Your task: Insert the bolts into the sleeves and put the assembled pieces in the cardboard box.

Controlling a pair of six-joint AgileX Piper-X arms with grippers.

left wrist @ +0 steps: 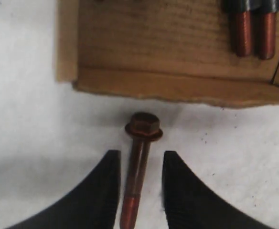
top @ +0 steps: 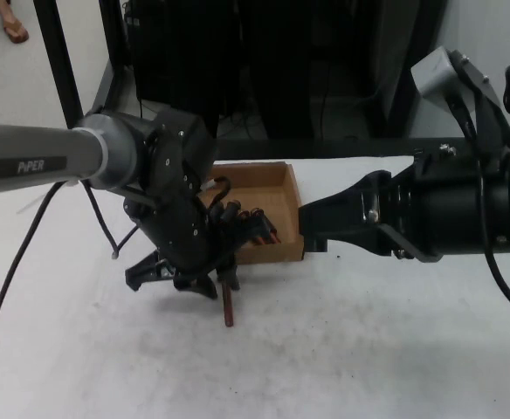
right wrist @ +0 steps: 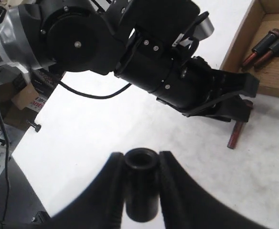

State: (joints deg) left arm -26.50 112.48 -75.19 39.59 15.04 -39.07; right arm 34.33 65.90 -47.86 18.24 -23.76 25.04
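A copper-coloured bolt (left wrist: pixel 138 167) lies on the white bench just in front of the cardboard box (left wrist: pixel 177 88), its flanged head towards the box. My left gripper (left wrist: pixel 139 155) is low over it, open, with a black finger on each side of the shank. In the high view the same bolt (top: pixel 228 307) pokes out under the left gripper (top: pixel 224 281). My right gripper (right wrist: pixel 141 160) is shut on a short black sleeve (right wrist: pixel 141 183), bore facing outward, held above the bench to the right of the box (top: pixel 268 179). Assembled pieces (right wrist: pixel 266 45) lie in the box.
The right arm's black body (top: pixel 430 214) hovers by the box's right side, its gripper (top: pixel 312 229) near the box corner. A black cable (top: pixel 98 218) trails over the bench at the left. White bench surface (top: pixel 342 349) stretches in front.
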